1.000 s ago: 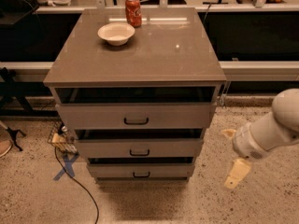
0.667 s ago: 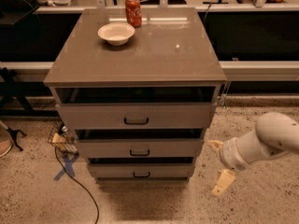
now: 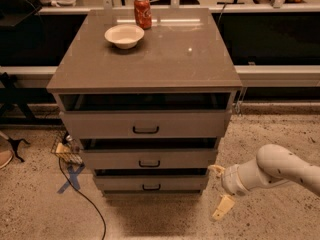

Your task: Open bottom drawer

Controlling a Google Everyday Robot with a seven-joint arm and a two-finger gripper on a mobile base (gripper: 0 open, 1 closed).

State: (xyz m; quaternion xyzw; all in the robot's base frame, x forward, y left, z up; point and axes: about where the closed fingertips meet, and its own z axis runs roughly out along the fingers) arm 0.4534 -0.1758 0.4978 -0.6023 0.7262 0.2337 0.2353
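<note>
The bottom drawer point(image 3: 150, 184) is the lowest of three grey-taupe drawers in the cabinet point(image 3: 145, 59), with a small black bar handle point(image 3: 151, 187). It stands slightly open. My gripper point(image 3: 220, 191) is at the lower right, just right of the bottom drawer's right end, on a white arm point(image 3: 280, 169) that comes in from the right. Its two cream fingers point(image 3: 223, 207) are spread apart, one above and one below, and hold nothing. It does not touch the handle.
A white bowl point(image 3: 124, 35) and a red soda can point(image 3: 143, 12) stand on the cabinet top. A black cable point(image 3: 80, 191), a blue tape cross point(image 3: 70, 178) and small clutter lie on the speckled floor to the left. Dark benches run behind.
My arm and gripper have moved left and down, from right of the cabinet toward the right end of the bottom drawer. The drawers have not moved.
</note>
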